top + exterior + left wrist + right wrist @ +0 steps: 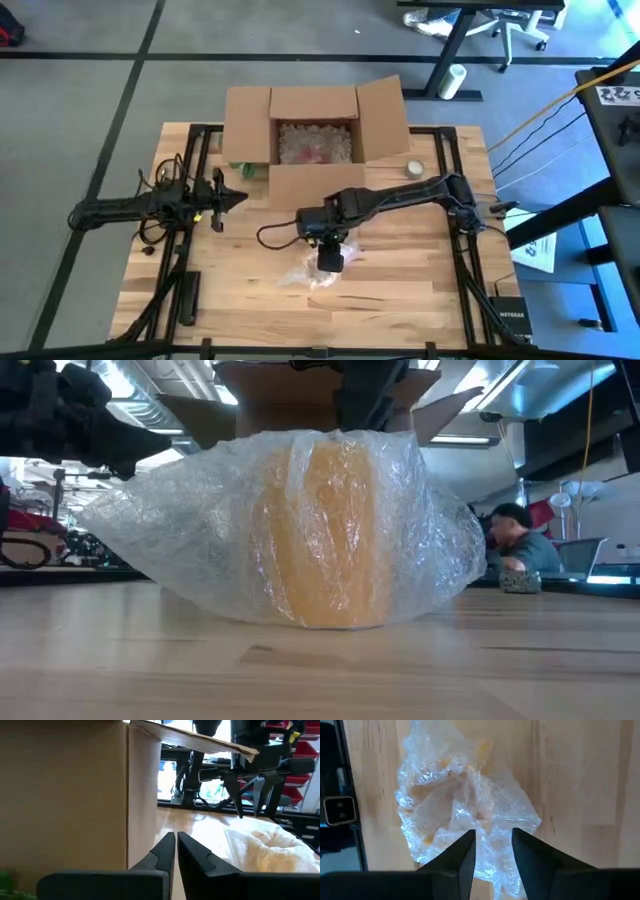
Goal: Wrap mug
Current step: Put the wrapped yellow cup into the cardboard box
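One orange mug wrapped in clear bubble wrap (300, 525) lies on the light wooden tabletop (400, 280), in front of the open brown cardboard box (315, 130) that holds more bubble wrap. The right gripper (492, 845) hangs directly above the bundle, pointing down, and its jaws stand a little apart with nothing between them. The left gripper (176, 845) waits beside the left wall of the box, well apart from the bundle, its jaws pressed together and empty. A small roll of tape (414, 168) rests near the right flap of the box.
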